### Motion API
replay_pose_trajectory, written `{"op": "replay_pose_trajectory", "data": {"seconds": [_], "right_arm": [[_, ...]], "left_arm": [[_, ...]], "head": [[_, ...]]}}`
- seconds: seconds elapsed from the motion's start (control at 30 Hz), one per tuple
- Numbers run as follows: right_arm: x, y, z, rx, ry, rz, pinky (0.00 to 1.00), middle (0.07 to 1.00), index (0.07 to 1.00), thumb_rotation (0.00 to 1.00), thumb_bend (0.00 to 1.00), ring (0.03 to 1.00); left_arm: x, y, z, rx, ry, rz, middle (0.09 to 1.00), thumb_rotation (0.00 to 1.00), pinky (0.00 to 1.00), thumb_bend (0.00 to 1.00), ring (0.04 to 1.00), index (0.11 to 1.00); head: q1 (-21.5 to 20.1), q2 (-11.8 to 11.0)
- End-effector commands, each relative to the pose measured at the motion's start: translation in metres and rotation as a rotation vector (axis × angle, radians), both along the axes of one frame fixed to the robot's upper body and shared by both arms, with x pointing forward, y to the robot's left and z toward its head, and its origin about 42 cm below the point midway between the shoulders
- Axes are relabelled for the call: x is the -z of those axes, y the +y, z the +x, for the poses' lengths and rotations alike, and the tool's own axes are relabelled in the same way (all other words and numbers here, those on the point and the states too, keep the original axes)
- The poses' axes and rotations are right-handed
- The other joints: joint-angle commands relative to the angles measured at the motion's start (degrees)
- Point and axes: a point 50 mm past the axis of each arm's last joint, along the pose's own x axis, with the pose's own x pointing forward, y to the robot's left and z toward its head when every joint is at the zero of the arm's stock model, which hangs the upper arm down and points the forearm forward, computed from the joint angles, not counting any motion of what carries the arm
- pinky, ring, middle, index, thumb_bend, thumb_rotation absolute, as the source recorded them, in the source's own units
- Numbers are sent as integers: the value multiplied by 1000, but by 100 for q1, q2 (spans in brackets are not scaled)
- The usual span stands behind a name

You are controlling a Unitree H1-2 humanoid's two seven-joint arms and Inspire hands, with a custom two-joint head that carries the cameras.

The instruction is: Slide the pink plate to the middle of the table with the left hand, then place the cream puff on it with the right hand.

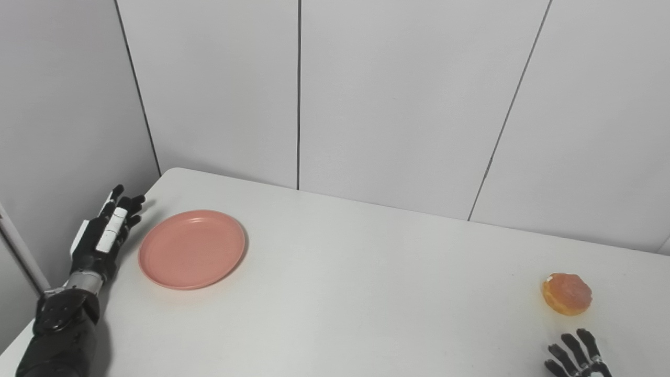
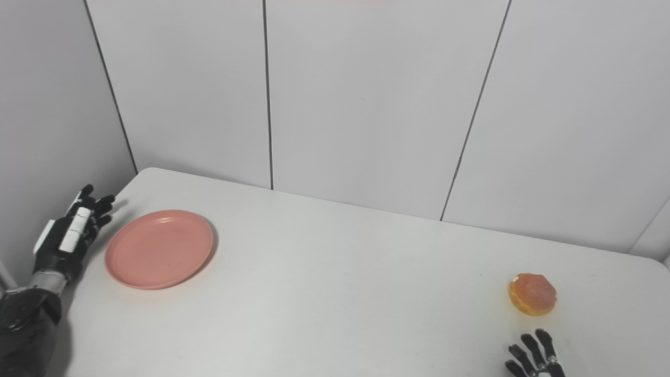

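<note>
While the white table fills most of the view, the pink plate lies flat near its left end, empty. Left hand just beside the plate's left rim, fingers extended and apart, holding nothing. Cream puff sits far right, near edge. Right hand just below it, fingertips spread, not touching.

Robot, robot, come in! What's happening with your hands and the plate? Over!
Left hand open, beside pink plate, not touching. Right hand open, short of cream puff. Plate at table's left end. Path to middle clear.
</note>
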Motion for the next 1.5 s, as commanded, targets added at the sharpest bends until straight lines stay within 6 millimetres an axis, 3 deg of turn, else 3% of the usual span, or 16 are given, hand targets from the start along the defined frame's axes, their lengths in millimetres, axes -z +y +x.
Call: {"op": "replay_pose_trajectory", "data": {"seconds": [0.0, 0.27, 0.5, 0.6, 1.23, 1.47], "right_arm": [[16, -4, -12, 5, 72, 10, 894, 944, 971, 800, 817, 904], [16, -1, -11, 6, 74, 13, 908, 946, 973, 800, 816, 912], [17, 1, -11, 3, 73, 7, 891, 943, 969, 806, 817, 902], [16, 2, -11, -1, 73, 18, 898, 944, 969, 797, 825, 905], [13, 7, -12, 2, 73, 23, 884, 936, 955, 781, 844, 893], [10, 10, -13, -1, 67, 11, 883, 931, 959, 784, 846, 889]], "left_arm": [[-7, 1, 5, 32, -9, 18, 851, 754, 869, 1000, 888, 964], [4, -22, 11, 151, -21, -20, 875, 740, 781, 1000, 879, 947], [1, -45, 19, 237, -50, 10, 891, 739, 884, 994, 909, 962], [-2, -54, 21, 267, -56, 37, 924, 793, 933, 892, 944, 975], [3, -90, 23, 361, -5, 13, 915, 775, 899, 921, 936, 986], [-2, -108, 23, 396, 12, -4, 903, 800, 882, 838, 924, 985]], "head": [[2, 6], [-33, 15], [-73, 25], [-77, 31], [-171, 118], [-211, 167]]}}
